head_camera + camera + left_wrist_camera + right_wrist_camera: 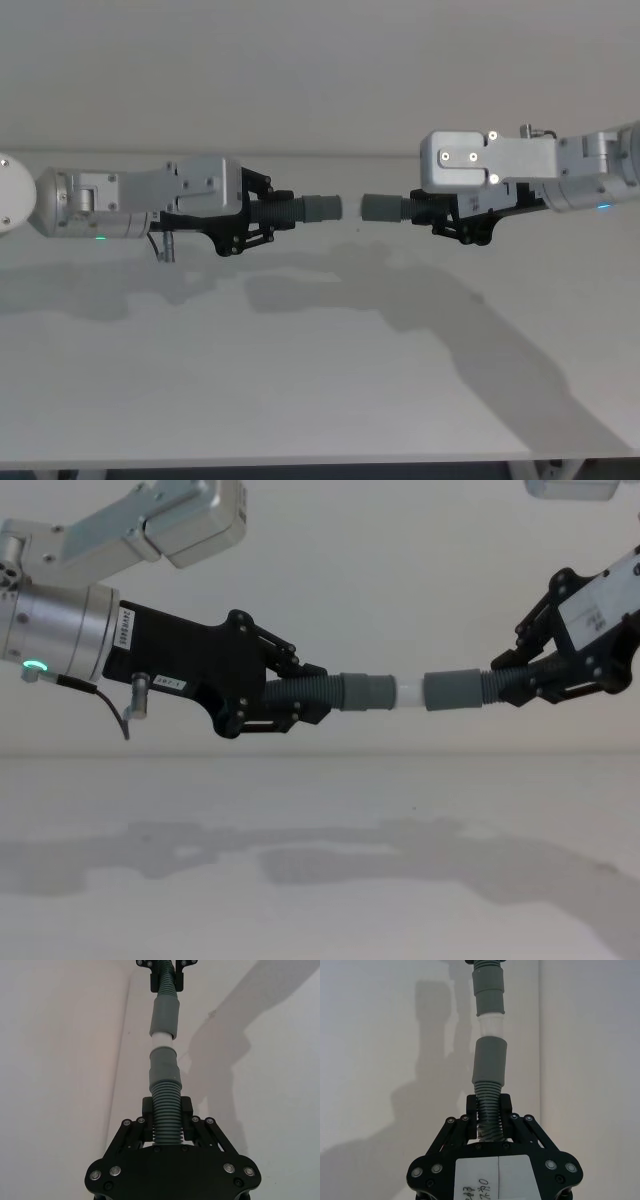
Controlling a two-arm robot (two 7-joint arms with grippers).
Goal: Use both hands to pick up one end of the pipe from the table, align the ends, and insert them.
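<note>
Above the tabletop (320,380), the left gripper (300,702) is clamping the white-tipped hose piece (335,693) while the right gripper (515,685) is clamping the cuffed hose piece (465,690), ends facing.

Black linkage hand (318,698), silver wrist, green light

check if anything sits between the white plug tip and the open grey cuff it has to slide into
Nothing visible does. The small white plastic plug tip, on the dark grey corrugated hose piece held by the left gripper, points straight at the smooth grey open cuff held by the right gripper, both above the matte white table.
</note>
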